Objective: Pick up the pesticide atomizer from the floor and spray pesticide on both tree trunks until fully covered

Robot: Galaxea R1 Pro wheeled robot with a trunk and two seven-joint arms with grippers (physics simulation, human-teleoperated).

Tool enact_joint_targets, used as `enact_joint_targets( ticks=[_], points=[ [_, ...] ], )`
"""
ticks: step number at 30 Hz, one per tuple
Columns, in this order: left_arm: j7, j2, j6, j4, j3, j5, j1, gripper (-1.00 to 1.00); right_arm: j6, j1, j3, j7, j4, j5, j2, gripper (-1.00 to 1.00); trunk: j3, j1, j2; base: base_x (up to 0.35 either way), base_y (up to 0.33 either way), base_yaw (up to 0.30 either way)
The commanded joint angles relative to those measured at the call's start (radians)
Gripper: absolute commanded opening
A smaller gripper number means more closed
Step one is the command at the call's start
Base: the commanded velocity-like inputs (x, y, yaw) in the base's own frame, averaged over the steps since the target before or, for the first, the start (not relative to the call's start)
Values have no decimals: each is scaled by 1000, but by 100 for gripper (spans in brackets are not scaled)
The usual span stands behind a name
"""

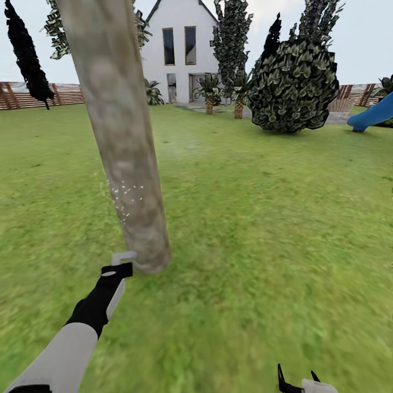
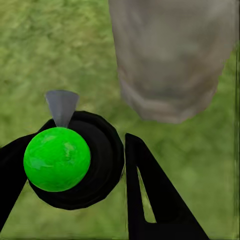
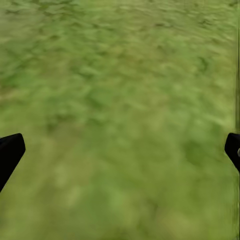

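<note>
I've got the left gripper (image 2: 75, 170) clamped on the atomizer (image 2: 57, 159) right beside the tree trunk (image 1: 117, 136) base, specks (image 1: 126, 196) landing low. Right gripper (image 3: 120, 150) hangs spread and empty. I'd sweep the nozzle upward slowly, then circle the trunk.

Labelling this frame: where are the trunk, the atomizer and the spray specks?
trunk (image 1: 117, 136): head view, mid bark.
atomizer (image 2: 57, 158): left wrist view, green ball.
spray specks (image 1: 126, 192): head view, cluster on bark.

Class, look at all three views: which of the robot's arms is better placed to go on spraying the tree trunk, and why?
The left. Its gripper holds the atomizer beside the trunk, where pesticide specks already show. The right gripper is open and empty over grass.
</note>
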Motion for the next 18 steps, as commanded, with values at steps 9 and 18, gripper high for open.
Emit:
enact_joint_targets(
  ticks=[9,18],
  points=[
    [-12,-3,-6,42,-4,0,1,-100,0,0,0,0,0,0,0,100,0,0,0,90,-272,1],
    [-8,-4,-6,42,-4,-3,1,-100,0,0,0,0,0,0,2,100,0,0,0,180,-236,222]
  ],
)
